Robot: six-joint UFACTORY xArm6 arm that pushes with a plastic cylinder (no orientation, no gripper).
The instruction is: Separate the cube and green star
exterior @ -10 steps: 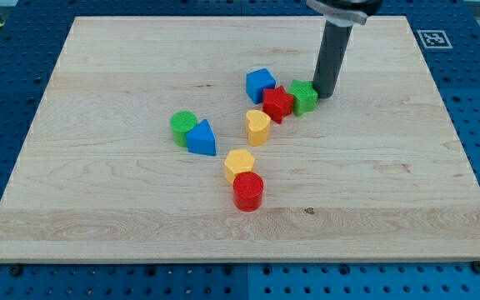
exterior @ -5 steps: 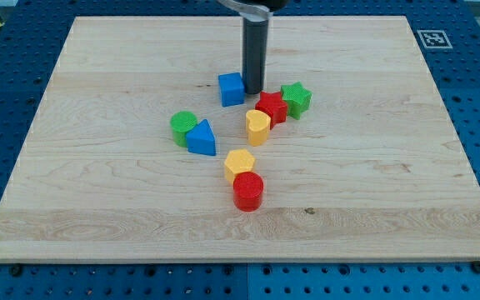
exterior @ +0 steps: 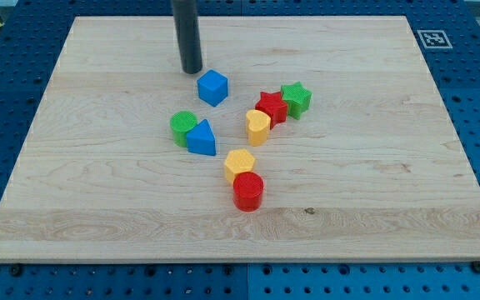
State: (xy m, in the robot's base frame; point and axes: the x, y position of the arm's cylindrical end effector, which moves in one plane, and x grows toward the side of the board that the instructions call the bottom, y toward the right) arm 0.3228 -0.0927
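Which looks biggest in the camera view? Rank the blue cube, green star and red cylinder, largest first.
1. red cylinder, though it sits nearest the view's bottom, which may enlarge it.
2. blue cube and green star: these look alike, so I won't rank them.

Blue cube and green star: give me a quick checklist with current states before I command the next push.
1. Gap between blue cube and green star: ok, clearly apart, with the red star nearer the green star.
2. My tip off the cube: ok, it sits just up and to the view's left of it, a small gap showing.
3. Green star undisturbed: not quite, it shifted a little earlier, now touching only the red star.
4. Cube's path toward the view's left: ok, green cylinder and blue triangle lie below-left.
5. Cube's margin from the board's top edge: ok.
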